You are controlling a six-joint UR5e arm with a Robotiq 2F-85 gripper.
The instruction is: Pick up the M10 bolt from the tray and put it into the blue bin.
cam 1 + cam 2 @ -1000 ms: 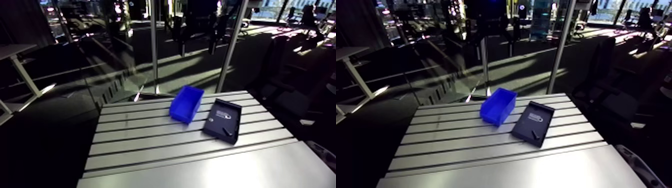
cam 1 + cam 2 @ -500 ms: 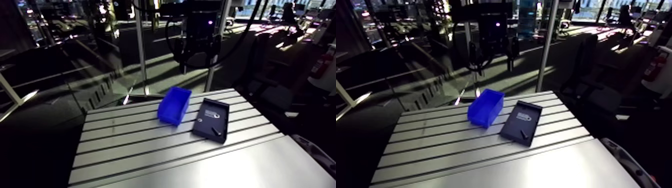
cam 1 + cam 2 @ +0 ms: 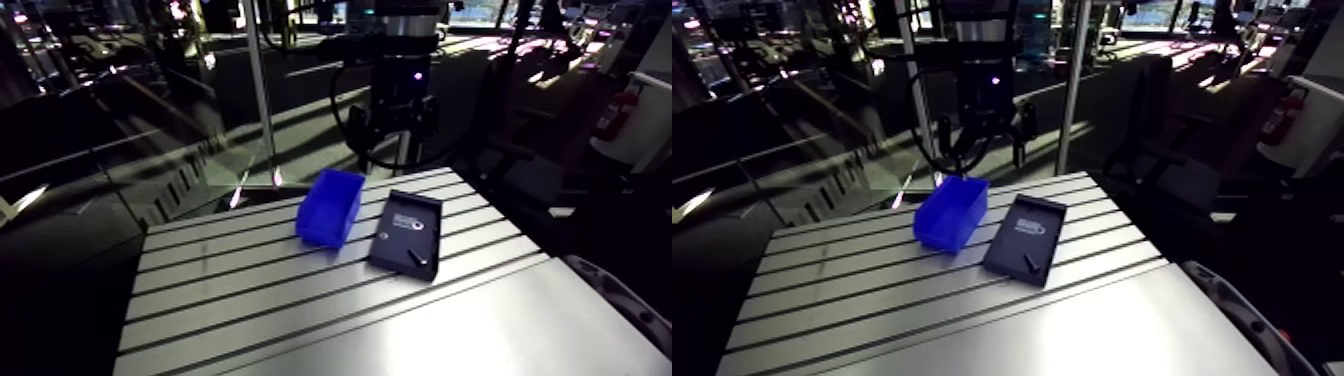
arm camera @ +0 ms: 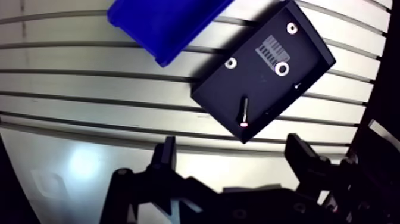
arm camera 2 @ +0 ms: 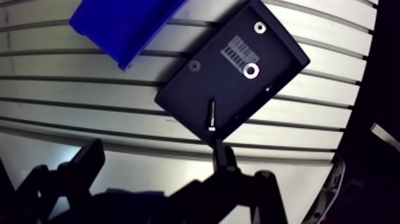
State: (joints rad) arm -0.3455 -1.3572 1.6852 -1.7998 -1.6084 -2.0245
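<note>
A dark bolt [image 4: 244, 112] lies in the black tray [image 4: 208, 95], near the tray edge closest to my gripper. The tray also holds a ring-shaped washer [image 4: 282, 69] and two small pieces beside a printed label. The blue bin [image 4: 163, 24] stands right beside the tray and looks empty. My gripper [image 4: 233, 158] hangs high above the table, open, with nothing between its fingers [image 4: 166, 158]. The bolt lies ahead of it, roughly between the finger lines. In the arm view the gripper [image 3: 400, 120] hangs beyond the far table edge, behind the bin [image 3: 330, 205] and tray [image 3: 390, 245].
The slotted aluminium table [image 3: 250, 290] stretches wide and bare toward the camera, with a smooth plate [image 3: 450, 330] at the near side. A thin upright post [image 3: 260, 100] stands behind the table's far edge, left of the bin.
The arm camera has shifted, so bin and tray sit further left in the picture. The wrist and gripper have come lower into view behind the table. Bin, tray and bolt lie as before.
</note>
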